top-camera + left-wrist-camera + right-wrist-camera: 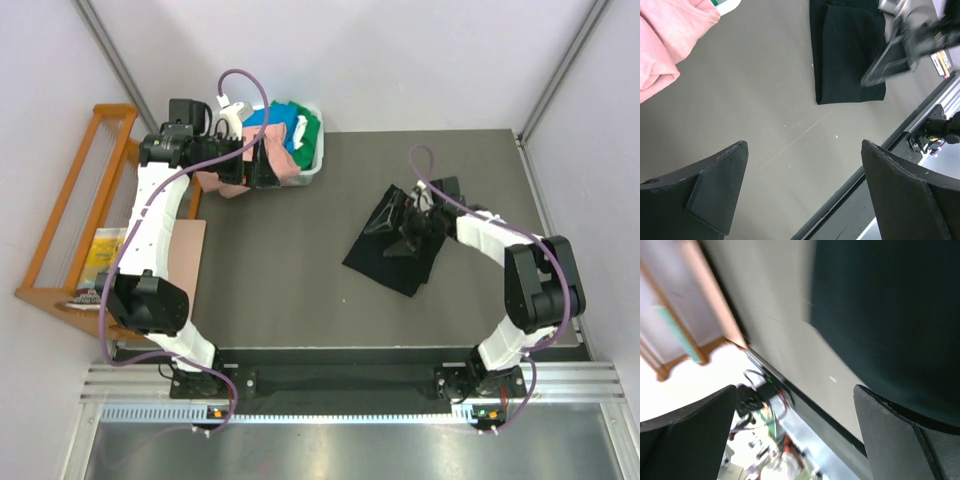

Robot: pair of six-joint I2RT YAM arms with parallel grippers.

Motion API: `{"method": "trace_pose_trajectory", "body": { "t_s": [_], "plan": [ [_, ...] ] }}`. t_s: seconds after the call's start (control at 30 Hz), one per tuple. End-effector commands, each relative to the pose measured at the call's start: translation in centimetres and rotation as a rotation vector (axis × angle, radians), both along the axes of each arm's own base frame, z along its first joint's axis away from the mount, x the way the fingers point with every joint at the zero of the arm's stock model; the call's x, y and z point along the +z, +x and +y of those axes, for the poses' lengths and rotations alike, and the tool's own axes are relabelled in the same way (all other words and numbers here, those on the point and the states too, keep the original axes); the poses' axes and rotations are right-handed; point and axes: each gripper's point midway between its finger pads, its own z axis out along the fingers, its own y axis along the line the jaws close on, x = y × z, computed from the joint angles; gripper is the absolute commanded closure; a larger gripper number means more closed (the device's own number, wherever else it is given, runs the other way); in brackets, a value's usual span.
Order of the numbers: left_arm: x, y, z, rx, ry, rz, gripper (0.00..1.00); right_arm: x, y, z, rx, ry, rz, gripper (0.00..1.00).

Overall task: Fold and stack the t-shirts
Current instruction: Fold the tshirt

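A black t-shirt (392, 248) lies folded on the grey table, right of centre; it also shows in the left wrist view (847, 50) and in the right wrist view (890, 310). My right gripper (398, 224) hovers over its upper part, open and empty (795, 390). A salmon-pink t-shirt (226, 184) hangs over the near left side of the white bin (314, 166) and shows in the left wrist view (665, 40). Blue (262, 118) and green (308, 130) shirts lie in the bin. My left gripper (257, 166) is beside the pink shirt, open and empty (804, 150).
A wooden rack (78, 210) stands off the table's left edge, with a brown board (182, 262) beside it. The black front rail (350, 380) carries both arm bases. Bare grey table lies between the bin and the black shirt.
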Motion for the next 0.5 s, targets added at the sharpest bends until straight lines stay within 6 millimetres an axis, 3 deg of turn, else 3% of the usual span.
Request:
{"method": "trace_pose_trajectory", "body": {
  "t_s": [0.0, 0.13, 0.2, 0.23, 0.3, 0.4, 0.47],
  "plan": [
    [2.1, -0.4, 0.2, -0.010, -0.006, -0.085, 0.01, 5.2, 3.9, -0.6, -0.020, 0.045, -0.165, 0.00],
    [2.3, -0.4, 0.4, -0.004, 0.001, -0.090, 0.01, 2.2, 5.8, -0.3, -0.027, 0.048, -0.130, 0.00],
    [2.4, -0.6, 0.6, -0.001, 0.003, -0.090, 0.01, -1.1, 5.9, -0.3, -0.034, 0.037, -0.052, 0.00],
    [2.6, -0.6, 0.7, 0.002, 0.004, -0.094, 0.01, -1.7, 6.3, -0.2, -0.035, 0.047, -0.064, 0.00],
    [2.7, -0.7, 0.8, 0.000, 0.006, -0.100, 0.01, -4.6, 5.8, -0.5, -0.047, 0.032, -0.004, 0.00],
    [2.9, -0.9, 0.9, 0.001, 0.007, -0.101, 0.01, -7.3, 5.7, -1.1, -0.059, 0.018, 0.042, 0.00],
    [3.0, -1.0, 0.9, -0.001, 0.006, -0.099, 0.01, -7.3, 5.8, -1.2, -0.064, 0.026, 0.050, 0.00]
  ]
}}
